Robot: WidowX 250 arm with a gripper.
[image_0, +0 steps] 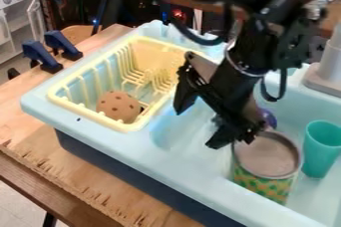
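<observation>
My pincer (197, 128) is spread wide near the patterned can (263, 187); I'd best keep it clear of the rim (267, 176).

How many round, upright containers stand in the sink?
2: the patterned can, and the teal cup to its right. A purple thing behind the can is partly hidden, so I cannot rule out a third.

Metal-rimmed can (265, 182), smooth plastic sink (126, 144)
</observation>
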